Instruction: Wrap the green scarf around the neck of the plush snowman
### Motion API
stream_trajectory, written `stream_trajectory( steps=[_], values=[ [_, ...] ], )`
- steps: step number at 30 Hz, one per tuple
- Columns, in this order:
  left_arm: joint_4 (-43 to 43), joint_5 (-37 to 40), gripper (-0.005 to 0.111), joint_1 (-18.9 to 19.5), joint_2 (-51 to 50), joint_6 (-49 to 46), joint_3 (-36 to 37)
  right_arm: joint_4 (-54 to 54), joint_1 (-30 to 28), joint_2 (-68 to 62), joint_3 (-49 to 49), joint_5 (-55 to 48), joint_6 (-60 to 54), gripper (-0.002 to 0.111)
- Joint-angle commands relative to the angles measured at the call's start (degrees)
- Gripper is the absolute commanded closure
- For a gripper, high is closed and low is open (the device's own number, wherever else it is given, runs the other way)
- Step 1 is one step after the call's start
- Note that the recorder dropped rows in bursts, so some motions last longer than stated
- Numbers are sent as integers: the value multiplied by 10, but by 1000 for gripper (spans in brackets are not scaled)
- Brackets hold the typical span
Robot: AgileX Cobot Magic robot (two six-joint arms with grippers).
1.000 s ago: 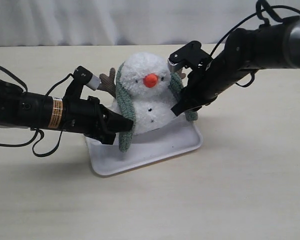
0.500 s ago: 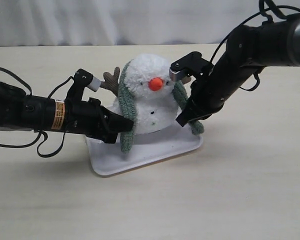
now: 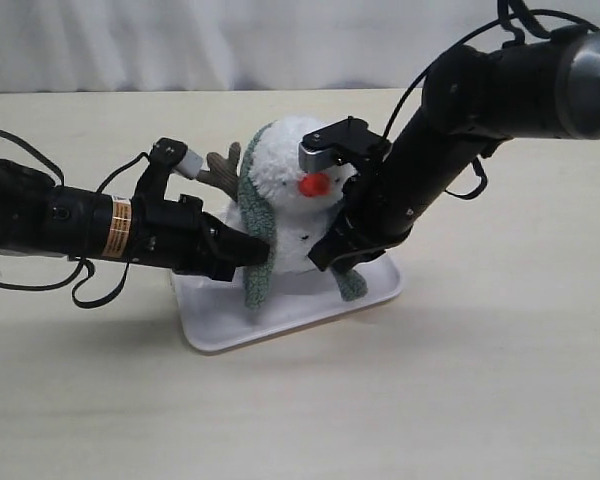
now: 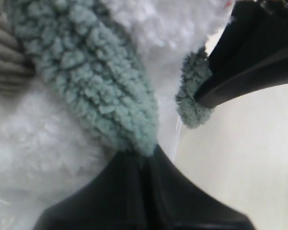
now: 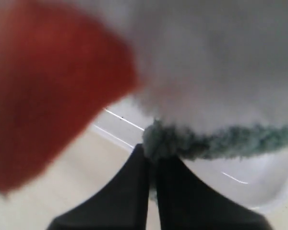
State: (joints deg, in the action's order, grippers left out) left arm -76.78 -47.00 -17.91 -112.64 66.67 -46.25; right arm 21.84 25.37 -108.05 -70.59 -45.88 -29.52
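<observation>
A flat white plastic tray point(image 3: 216, 338) with a low rim lies on the pale wooden table point(image 3: 480, 400). In the tray sits the fluffy white plush snowman point(image 3: 280, 160) with two soft round balls. It sits upright, and its orange nose point(image 3: 315, 184) points to the front. One brown twig-shaped cloth arm point(image 3: 220, 166) sticks out from its side, above the black robot arm on the left. Nothing else is in the tray but the snowman and the ends of the scarf.

The long, fuzzy grey-green knit scarf point(image 3: 252, 215) hangs on the snowman. One strip runs down the side of the head and body on the left, and its round end hangs low over the tray. The scarf goes round the back of the snowman, where it is hidden. The other end comes out low on the right, in front of the body and over the tray floor.

The left gripper point(image 4: 146, 151) is squeezed tight on the left strip. The fuzzy cloth is pinched between its two black fingers, close against the white body.

The right gripper point(image 5: 151, 152) is squeezed tight too. It pinches the other strip near its end, just under the white fluff and close to the orange nose. A short green tip sticks out past its fingers. This arm reaches across the front of the snowman and hides part of the head and body.
</observation>
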Motion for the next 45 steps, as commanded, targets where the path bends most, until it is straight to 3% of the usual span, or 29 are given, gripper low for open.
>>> stream_trajectory(
  steps=[1,6,17,25,27,30,35,38,45],
  values=[
    [-45,-5,107,-1,-1,63,-2,32,8,4,0,12,-5,104],
    [-85,-2,107,-11,-11,88,-2,60,8,4,0,20,-24,104],
    [-52,4,107,-53,-38,83,-25,88,8,4,1,22,-47,104],
    [-20,-1,107,-55,-38,70,-25,90,8,4,1,10,-48,103],
    [-16,-22,104,-55,-38,61,-25,90,8,4,1,0,-54,97],
    [-15,-43,90,-55,-38,51,-25,90,8,4,0,-5,-54,84],
    [-21,16,66,-55,-38,58,-25,90,8,8,0,-16,-52,64],
    [-21,47,62,-55,-38,58,-25,81,8,21,0,-37,-52,59],
    [-21,33,62,-55,-38,58,-25,73,8,65,0,-83,-52,52]
  ],
)
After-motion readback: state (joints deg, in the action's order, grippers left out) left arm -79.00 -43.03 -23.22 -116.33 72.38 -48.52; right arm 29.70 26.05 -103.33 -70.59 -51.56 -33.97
